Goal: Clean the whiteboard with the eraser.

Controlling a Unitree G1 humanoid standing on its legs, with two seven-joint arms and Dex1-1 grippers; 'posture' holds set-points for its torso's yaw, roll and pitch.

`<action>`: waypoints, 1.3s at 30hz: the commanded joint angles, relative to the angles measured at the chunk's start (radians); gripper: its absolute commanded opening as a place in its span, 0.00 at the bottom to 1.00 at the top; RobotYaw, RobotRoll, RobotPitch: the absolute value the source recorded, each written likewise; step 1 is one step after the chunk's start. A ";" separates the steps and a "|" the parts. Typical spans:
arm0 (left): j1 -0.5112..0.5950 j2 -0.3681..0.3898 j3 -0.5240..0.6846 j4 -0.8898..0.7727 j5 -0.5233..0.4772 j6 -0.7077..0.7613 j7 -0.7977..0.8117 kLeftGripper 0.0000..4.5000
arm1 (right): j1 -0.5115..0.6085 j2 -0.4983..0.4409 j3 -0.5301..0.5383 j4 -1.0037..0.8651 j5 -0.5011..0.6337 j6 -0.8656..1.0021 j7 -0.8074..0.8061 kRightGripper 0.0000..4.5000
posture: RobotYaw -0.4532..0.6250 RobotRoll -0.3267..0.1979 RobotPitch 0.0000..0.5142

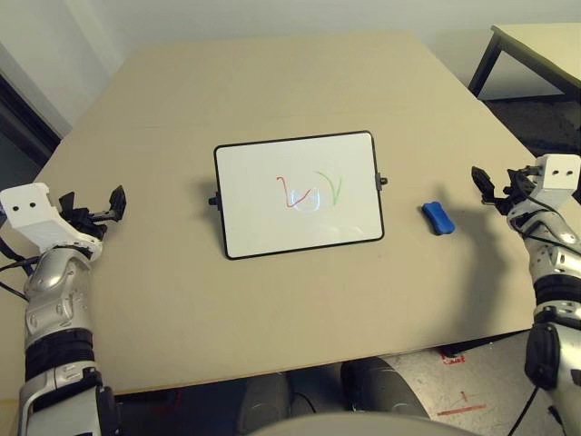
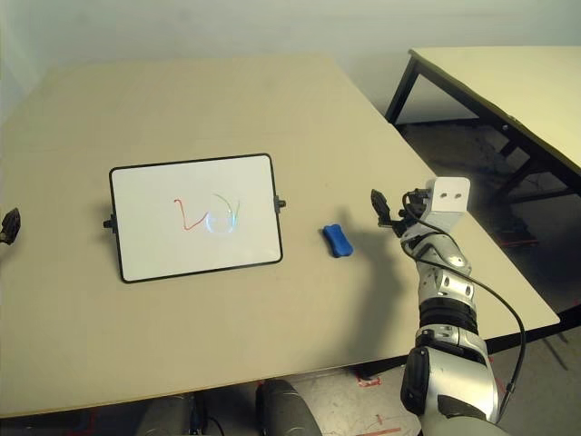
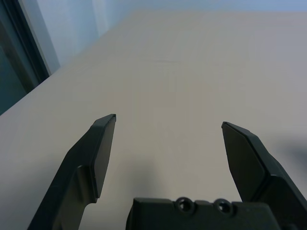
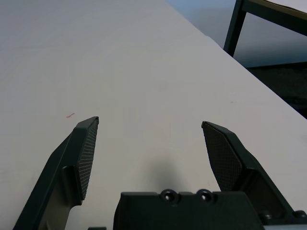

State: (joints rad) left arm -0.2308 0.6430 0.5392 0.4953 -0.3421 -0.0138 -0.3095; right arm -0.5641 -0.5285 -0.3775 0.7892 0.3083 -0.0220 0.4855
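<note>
The right arm's two-fingered black gripper point(image 4: 149, 125) hangs with its textured fingers point(image 4: 87, 152) spread wide over the bare beige tabletop point(image 4: 134, 62), which carries a tiny red mark point(image 4: 70, 115). A dark table leg point(image 4: 233, 26) stands beyond the table's edge.

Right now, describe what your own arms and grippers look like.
Both forearms are silver segmented metal with black joint bands near the elbows. Each wrist carries a white boxy housing with two small dark holes. A thin black cable runs along the right arm. The left gripper and right gripper each have two flat, angular black fingers; the right fingers' inner faces show a fine grid texture.
</note>
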 commanded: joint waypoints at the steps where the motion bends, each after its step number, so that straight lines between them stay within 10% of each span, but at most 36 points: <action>1: 0.005 0.000 0.019 0.005 -0.010 0.014 0.006 1.00 | 0.028 0.006 -0.011 -0.036 0.019 0.036 -0.007 0.99 | 0.40 0.62 0.12; 6: -0.056 0.018 0.012 0.009 -0.026 0.012 -0.013 1.00 | 0.028 -0.009 -0.022 -0.119 0.045 0.120 -0.027 0.99 | 0.38 0.62 0.12; 22: -0.243 0.129 -0.200 -0.458 -0.289 0.563 -0.401 1.00 | 0.133 -0.053 0.115 -1.047 0.197 1.190 -0.223 0.99 | 0.36 0.62 0.11; 39: -0.082 0.125 -0.456 -0.704 -0.221 0.682 -0.523 1.00 | 0.087 -0.060 0.331 -0.945 0.055 1.156 -0.186 0.99 | 0.35 0.62 0.15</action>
State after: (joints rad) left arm -0.3361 0.7535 0.1014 -0.1781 -0.5596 0.6316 -0.8185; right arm -0.4773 -0.5925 -0.0560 -0.1721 0.3779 1.1403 0.2932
